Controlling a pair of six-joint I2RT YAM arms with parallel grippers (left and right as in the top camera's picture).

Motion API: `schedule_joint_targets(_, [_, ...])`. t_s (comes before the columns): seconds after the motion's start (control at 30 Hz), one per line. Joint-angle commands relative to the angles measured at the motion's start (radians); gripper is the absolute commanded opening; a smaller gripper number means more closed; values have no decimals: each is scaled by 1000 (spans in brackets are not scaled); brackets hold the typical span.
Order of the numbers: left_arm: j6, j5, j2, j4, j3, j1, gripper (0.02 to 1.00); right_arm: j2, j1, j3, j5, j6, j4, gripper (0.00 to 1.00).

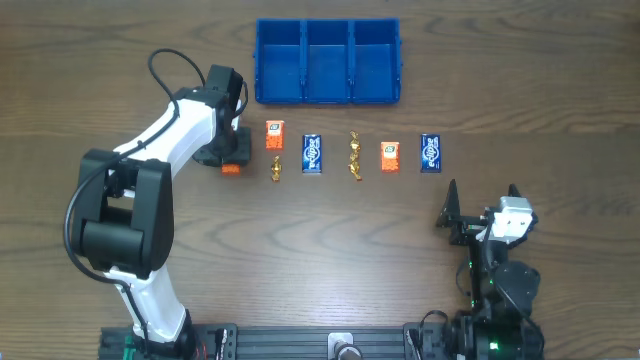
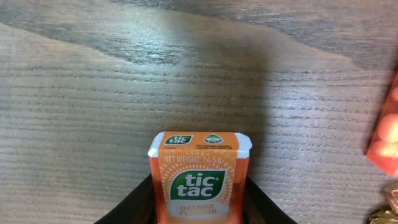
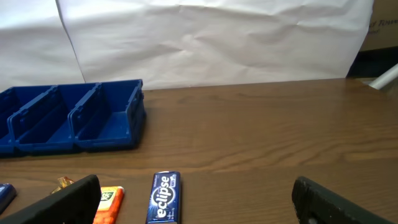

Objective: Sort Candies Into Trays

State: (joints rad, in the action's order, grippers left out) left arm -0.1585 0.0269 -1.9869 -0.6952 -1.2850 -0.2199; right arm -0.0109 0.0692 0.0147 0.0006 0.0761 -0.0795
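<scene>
The left arm stretches up the tabletop, its claw pinching an orange mint box just left of the candy row, below the blue tray. The right arm sits folded near its base, claw spread

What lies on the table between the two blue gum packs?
In the top view, gold-wrapped candies and an orange box lie between one blue pack and the other blue pack.

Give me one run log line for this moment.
left gripper: shut on orange candy box | right gripper: open | blue tray: empty
</scene>
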Motion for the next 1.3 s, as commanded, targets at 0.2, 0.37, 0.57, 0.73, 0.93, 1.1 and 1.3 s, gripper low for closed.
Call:
schedule_joint_targets(0.2, [-33,22,-18,-42,-82,-10,336,8,6,-7,13,13,-1,996])
schedule_joint_targets(0.37, [-77,-22,-11,-158,-277,-61,316,8,6,-7,13,13,-1,998])
schedule_joint_targets(0.57, [-113,-75,-14,-164,-565,-135,327,8,6,-7,13,13,-1,998])
schedule_joint_targets(0.73, [-126,-116,-54,-108,-705,-142,329,8,6,-7,13,13,-1,998])
schedule_joint_targets(0.93, [-127,-138,-201,-118,-871,-141,327,8,6,-7,13,13,-1,998])
schedule_joint_targets(1.1, [-126,-151,-306,-119,-919,-140,325,8,6,-7,13,13,-1,998])
schedule_joint_targets(1.3, [-126,-165,-372,-122,-919,-140,325,8,6,-7,13,13,-1,998])
